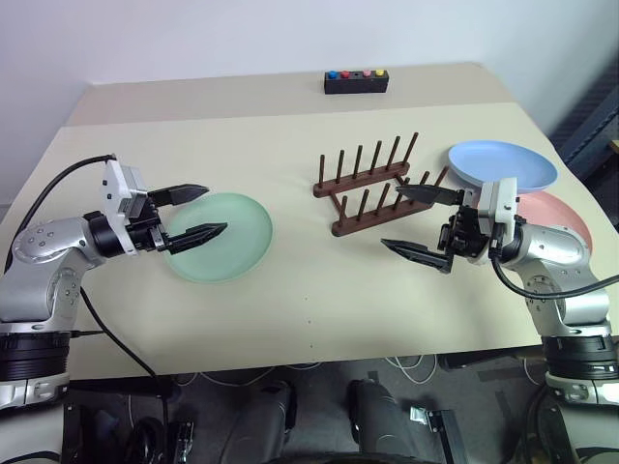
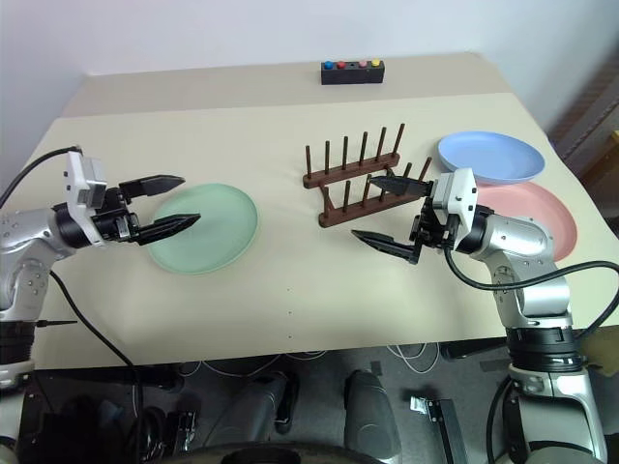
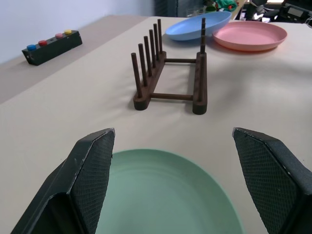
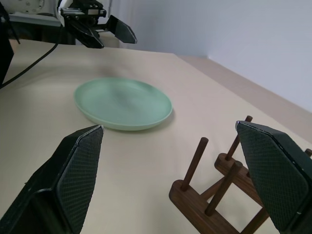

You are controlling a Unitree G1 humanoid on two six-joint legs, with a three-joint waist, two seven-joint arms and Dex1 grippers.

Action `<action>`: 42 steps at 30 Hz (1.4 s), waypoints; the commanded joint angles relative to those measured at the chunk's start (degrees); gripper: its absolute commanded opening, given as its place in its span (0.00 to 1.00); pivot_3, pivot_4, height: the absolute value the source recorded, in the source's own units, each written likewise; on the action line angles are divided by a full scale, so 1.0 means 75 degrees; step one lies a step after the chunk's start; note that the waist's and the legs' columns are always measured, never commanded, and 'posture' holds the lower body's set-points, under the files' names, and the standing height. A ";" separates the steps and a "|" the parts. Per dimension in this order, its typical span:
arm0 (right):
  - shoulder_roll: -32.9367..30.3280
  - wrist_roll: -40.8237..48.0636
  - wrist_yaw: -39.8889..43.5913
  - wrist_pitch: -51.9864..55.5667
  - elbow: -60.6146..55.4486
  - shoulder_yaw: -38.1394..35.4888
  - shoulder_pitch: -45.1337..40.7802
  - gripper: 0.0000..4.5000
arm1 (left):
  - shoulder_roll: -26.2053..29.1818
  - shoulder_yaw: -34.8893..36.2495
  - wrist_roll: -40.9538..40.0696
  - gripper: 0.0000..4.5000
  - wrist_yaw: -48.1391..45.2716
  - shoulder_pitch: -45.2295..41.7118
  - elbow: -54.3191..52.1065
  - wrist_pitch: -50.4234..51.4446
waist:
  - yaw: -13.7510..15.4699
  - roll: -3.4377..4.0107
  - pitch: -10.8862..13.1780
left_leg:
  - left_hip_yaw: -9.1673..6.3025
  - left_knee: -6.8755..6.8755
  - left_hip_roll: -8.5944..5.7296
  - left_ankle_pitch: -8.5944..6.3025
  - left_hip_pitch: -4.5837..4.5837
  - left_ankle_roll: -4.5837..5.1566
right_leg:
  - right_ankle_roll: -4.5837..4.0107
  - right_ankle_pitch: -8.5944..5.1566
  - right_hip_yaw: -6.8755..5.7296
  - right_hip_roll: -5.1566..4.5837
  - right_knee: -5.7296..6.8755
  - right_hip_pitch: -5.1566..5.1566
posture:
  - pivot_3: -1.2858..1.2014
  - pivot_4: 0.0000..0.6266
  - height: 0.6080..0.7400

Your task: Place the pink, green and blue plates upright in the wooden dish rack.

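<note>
Beige covers the whole bench (image 1: 290, 319), and all three plates lie flat on it, none of them in the rack. The wooden dish rack (image 1: 372, 186) stands near the middle of the bench, its two dark rails each carrying a row of thin upright pegs, every slot bare. The green plate (image 1: 227, 237) rests to the rack's left, well apart from it. To the rack's right lie the blue plate (image 1: 503, 164) and the pink plate (image 2: 542, 217), side by side; the blue one is farther back, and its rim seems to overlap the pink one's edge.

The left gripper (image 1: 193, 213) hovers at the near left edge of the green plate, pointing toward the rack, its jaws spread wide and holding nothing; the left wrist view shows the plate's rim between the two black fingers (image 3: 90, 170). The right gripper (image 1: 423, 224) hangs just beside the right end of the rack, pointing left, its jaws also spread wide and empty, with the rack's near pegs between them in the right wrist view. A small black box with coloured buttons (image 1: 356, 82) sits at the far edge of the bench, behind the rack.
</note>
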 commanded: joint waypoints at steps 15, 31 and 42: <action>0.0346 -0.0270 -0.0594 -0.0722 -0.0225 -0.0102 0.0224 0.99 | -0.0048 -0.0287 0.0223 0.89 -0.0393 -0.1171 0.0631 -0.0239 | -0.0003 0.0000 0.0000 | 0.0001 0.0002 -0.0001 0.0002 0.0000 -0.0002 | 0.0000 0.0000 0.0000 0.0002 0.0003 -0.0001 | 0.52 0.24 1.00; 0.0105 -0.0109 -0.0681 -0.0550 -0.0442 -0.0307 0.0422 0.99 | -0.0868 0.0030 0.0023 0.89 0.0075 -0.1931 0.0988 -0.0754 | 0.0001 -0.0004 0.0001 | 0.0000 0.0008 -0.0001 0.0003 -0.0001 -0.0003 | 0.0001 0.0001 -0.0002 0.0001 0.0003 0.0002 | 0.52 0.24 1.00; -0.0009 -0.0093 -0.0684 -0.0495 -0.0463 -0.0364 0.0372 0.99 | -0.1262 -0.0409 0.0124 0.89 0.0073 -0.1773 0.0754 -0.0806 | 0.0014 -0.0004 0.0001 | 0.0000 0.0009 -0.0003 0.0005 -0.0001 -0.0005 | 0.0001 0.0001 -0.0001 0.0002 0.0004 0.0004 | 0.52 0.24 1.00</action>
